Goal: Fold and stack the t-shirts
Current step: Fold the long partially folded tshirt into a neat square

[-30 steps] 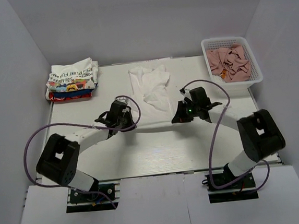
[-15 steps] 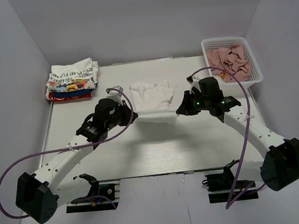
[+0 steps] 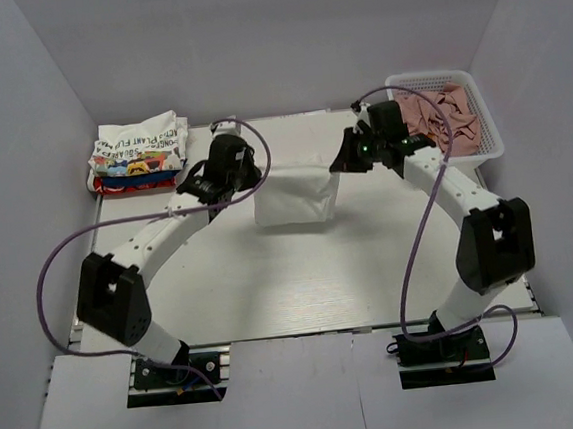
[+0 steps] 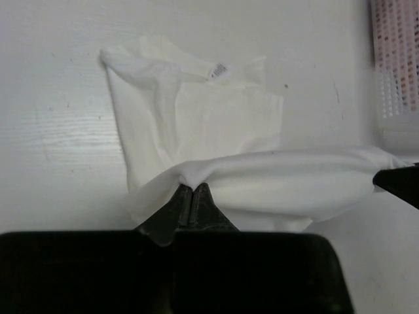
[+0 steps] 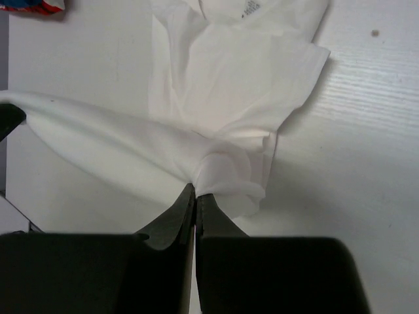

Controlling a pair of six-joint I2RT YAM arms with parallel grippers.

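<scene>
White t-shirt (image 3: 293,196) is held up by one edge between the left end effector (image 4: 191,193) and the right end effector (image 5: 196,193). The rest of it lies on the bench (image 3: 303,283) below and ahead of them, with the collar label (image 4: 219,68) facing up.

Well out to the left of the left end effector sits the stack of folded shirts (image 3: 139,155). The left end effector is pinched tight on a bunched corner of the lifted edge. From there the edge runs taut across to the right end effector, likewise clamped on its own wad of cloth (a small bite each, judging by the wrist views). Just beyond the right one stands the basket (image 3: 485,127) of pinkish cloths.

I judge the risks as follows:
- **Slipping:** pulling further apart could free a corner and drop the fold crooked.
- **Skewing:** lowering one side before the other would land the edge askew.
- **Collision:** drifting further right could make the wrist clip the basket.
</scene>
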